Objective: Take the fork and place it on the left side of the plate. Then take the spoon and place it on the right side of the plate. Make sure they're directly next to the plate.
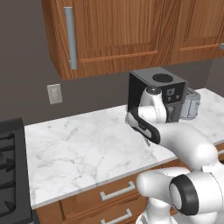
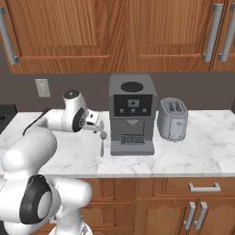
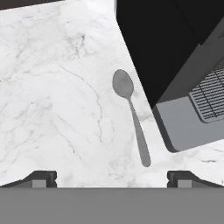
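The white marble tabletop (image 3: pixel 52 96) is carrying the small, thin grey metallic spoon (image 3: pixel 130 114), lying flat with its bowl away from the hand. Both dark fingers (image 3: pixel 43 178) are standing wide apart and empty above it. The spoon's handle is lying just beside the base of the tall dark-grey coffee machine (image 2: pixel 131 114); one finger is likely risking a strike on that base during descent, or skidding the thin handle along the stone. The silver toaster (image 2: pixel 172 119) is standing farther right, clear of the approach.
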